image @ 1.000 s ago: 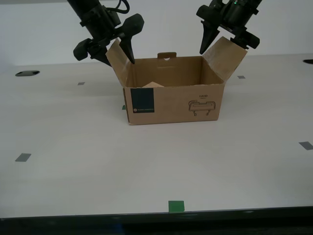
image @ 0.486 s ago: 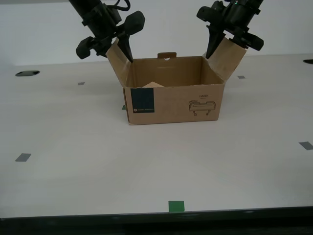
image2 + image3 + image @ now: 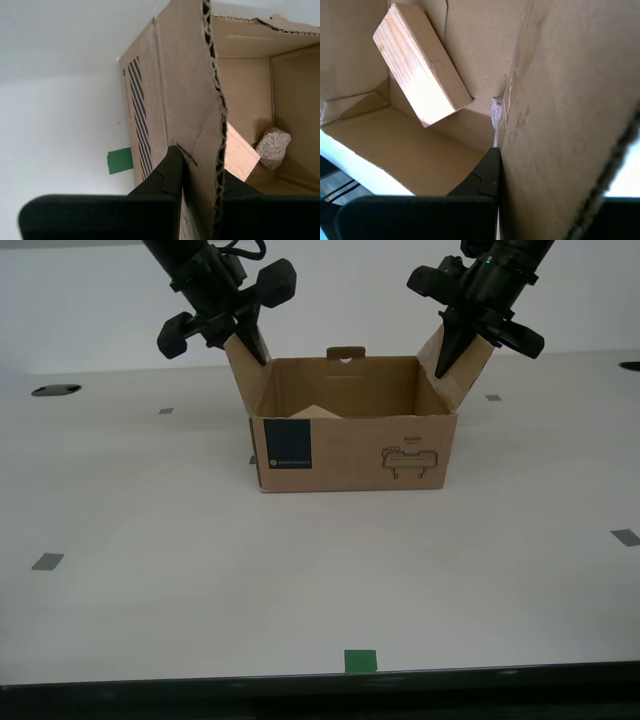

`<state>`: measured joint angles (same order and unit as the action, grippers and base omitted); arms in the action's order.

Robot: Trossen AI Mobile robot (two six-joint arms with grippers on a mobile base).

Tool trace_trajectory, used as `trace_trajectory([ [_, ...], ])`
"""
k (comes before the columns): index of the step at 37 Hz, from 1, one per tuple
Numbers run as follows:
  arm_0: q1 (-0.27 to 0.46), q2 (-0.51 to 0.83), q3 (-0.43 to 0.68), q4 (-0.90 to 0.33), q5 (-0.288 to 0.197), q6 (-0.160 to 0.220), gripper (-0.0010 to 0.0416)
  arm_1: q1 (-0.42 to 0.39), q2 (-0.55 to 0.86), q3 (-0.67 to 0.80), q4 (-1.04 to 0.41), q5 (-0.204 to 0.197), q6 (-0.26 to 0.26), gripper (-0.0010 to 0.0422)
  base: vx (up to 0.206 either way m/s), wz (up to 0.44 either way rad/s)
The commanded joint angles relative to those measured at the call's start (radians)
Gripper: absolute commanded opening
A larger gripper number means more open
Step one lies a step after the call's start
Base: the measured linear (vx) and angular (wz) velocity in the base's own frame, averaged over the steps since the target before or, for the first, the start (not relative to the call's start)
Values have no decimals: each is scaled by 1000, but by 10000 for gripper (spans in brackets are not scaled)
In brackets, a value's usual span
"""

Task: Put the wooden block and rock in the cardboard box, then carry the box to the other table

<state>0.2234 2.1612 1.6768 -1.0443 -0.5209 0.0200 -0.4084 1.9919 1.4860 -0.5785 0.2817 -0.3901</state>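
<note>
The cardboard box (image 3: 350, 450) stands open on the smooth white table (image 3: 200, 570). Inside it the wooden block (image 3: 420, 65) leans tilted against a wall, and its tip shows over the rim (image 3: 315, 413). The rock (image 3: 273, 146) lies on the box floor beyond the block (image 3: 239, 155). My second gripper (image 3: 250, 345) is shut on the raised side flap (image 3: 185, 90) at the exterior view's left. My first gripper (image 3: 450, 360) is shut on the opposite flap (image 3: 560, 100). The other table is out of view.
Grey tape squares (image 3: 47, 561) (image 3: 625, 537) mark the tabletop. One green tape square (image 3: 360, 661) sits near the front edge and another (image 3: 120, 160) beside the box. A dark hole (image 3: 56, 390) lies at the exterior view's far left.
Both grippers have closed in on the side flaps, which now stand more upright. The box front sits slightly further left in the exterior view than before.
</note>
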Motion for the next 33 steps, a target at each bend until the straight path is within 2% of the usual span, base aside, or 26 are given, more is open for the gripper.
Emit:
trace_trajectory([
  [1, 3, 8, -16, -7, 14, -1, -1, -4, 0, 0, 3, 14, 1, -2, 0, 0],
  [9, 4, -15, -21, -11, 14, 6, -1, -4, -3, 0, 3, 18, 19, -1, 0, 0],
  [13, 4, -40, -18, -12, 14, 16, -1, -4, -3, 0, 0, 42, 21, -1, 0, 0],
  [16, 4, -58, -17, -13, 14, 43, -1, -4, -3, 0, -3, 63, 24, -1, 0, 0],
  [20, 4, -82, -23, -12, 14, 45, -1, -5, -10, 0, -3, 101, 32, -1, 0, 0],
  [28, 4, -105, -13, -11, 14, 51, -1, -5, -29, 0, -10, 104, 59, -1, 0, 0],
  [33, 6, -108, -16, -19, 14, 58, -1, -5, -34, 0, -41, 144, 88, -1, 0, 0],
])
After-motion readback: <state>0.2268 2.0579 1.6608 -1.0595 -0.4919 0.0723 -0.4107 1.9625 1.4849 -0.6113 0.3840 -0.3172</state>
